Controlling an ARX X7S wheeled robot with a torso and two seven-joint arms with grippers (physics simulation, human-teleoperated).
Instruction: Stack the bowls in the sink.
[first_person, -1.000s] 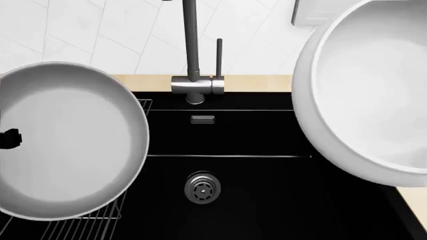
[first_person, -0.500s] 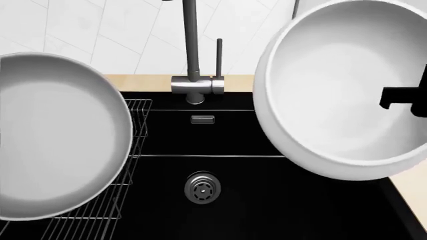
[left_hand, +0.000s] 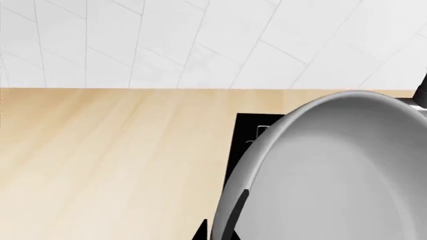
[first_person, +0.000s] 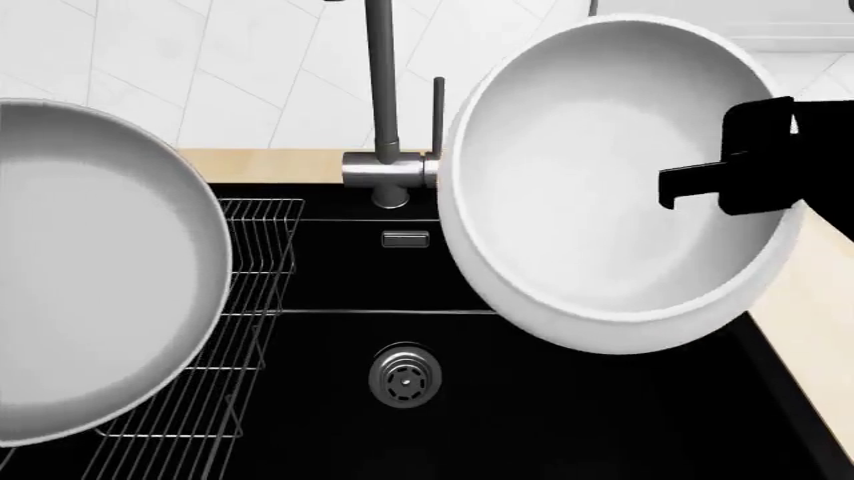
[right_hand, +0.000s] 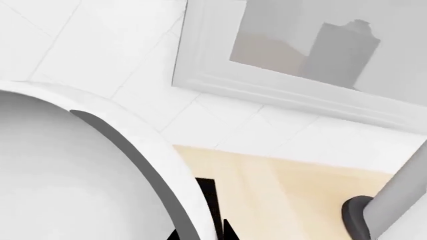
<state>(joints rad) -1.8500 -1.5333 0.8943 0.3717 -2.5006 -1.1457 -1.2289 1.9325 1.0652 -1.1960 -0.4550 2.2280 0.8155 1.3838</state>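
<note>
Right hand (first_person: 727, 180) pinching white bowl (first_person: 587, 190) rim above sink (first_person: 534, 400) (left hand's grip: cannot tell).

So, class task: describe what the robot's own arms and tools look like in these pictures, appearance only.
Little of them shows. In the head view the right tool is matte black, blocky and angular, with a flat finger jutting from a chunkier body; no cables or markings are visible. In the right wrist view a thin black finger shows as a strip. The left tool shows only as a dark strip in its wrist view.
</note>
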